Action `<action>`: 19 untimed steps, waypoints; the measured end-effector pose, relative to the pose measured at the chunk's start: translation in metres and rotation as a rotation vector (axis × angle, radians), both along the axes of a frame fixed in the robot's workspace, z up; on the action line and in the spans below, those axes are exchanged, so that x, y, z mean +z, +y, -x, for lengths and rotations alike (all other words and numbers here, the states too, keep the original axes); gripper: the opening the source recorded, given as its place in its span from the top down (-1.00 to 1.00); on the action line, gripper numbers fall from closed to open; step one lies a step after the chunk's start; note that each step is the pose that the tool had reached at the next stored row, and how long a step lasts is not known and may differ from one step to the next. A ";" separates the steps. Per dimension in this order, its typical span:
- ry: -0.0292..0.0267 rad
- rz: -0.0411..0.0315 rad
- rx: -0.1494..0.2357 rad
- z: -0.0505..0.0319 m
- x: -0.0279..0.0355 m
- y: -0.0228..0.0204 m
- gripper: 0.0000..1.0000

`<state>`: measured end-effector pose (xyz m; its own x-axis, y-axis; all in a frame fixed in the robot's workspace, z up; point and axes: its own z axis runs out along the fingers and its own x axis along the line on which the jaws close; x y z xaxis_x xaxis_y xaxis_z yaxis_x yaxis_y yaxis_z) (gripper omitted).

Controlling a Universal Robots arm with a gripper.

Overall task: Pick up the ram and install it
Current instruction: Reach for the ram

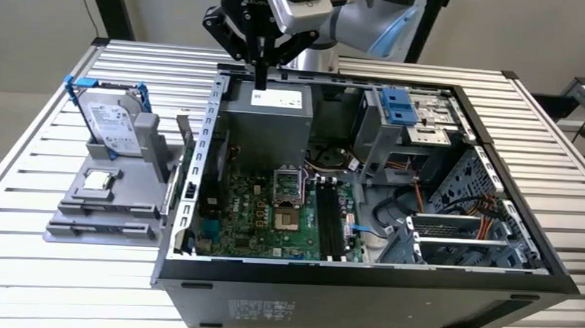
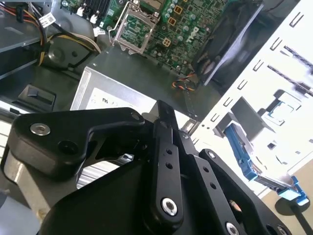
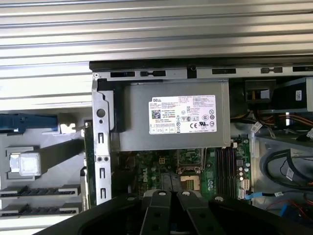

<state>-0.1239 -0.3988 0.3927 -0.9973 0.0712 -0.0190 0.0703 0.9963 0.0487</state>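
The ram (image 1: 186,146) is a thin green stick standing on edge at the side of a grey stand (image 1: 106,219), right beside the open computer case's outer wall. In the first wrist view the ram (image 3: 88,161) shows edge-on along that wall. My gripper (image 1: 261,81) hangs above the far end of the case, over the grey power supply (image 1: 274,112), with its black fingers (image 2: 164,142) shut and nothing between them. It is clear of the ram, which lies lower and toward the exterior view's left. The motherboard's black slots (image 1: 331,216) run alongside the processor socket (image 1: 288,197).
The stand also holds a silver hard drive in a blue frame (image 1: 113,125) and a small square processor chip (image 1: 98,179). The case (image 1: 366,290) sits on a slatted metal table (image 1: 26,271). Cables and drive cages (image 1: 411,117) crowd the exterior view's right half of the case.
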 end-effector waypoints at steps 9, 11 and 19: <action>0.0000 0.0000 0.000 0.0104 0.0000 0.0000 1.00; 0.0000 0.0000 0.000 0.0130 0.0000 0.0000 1.00; 0.0000 0.0000 0.001 0.0256 0.0000 0.0000 1.00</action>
<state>-0.1495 -0.3988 0.3926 -0.9973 0.0707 -0.0190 0.0698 0.9964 0.0487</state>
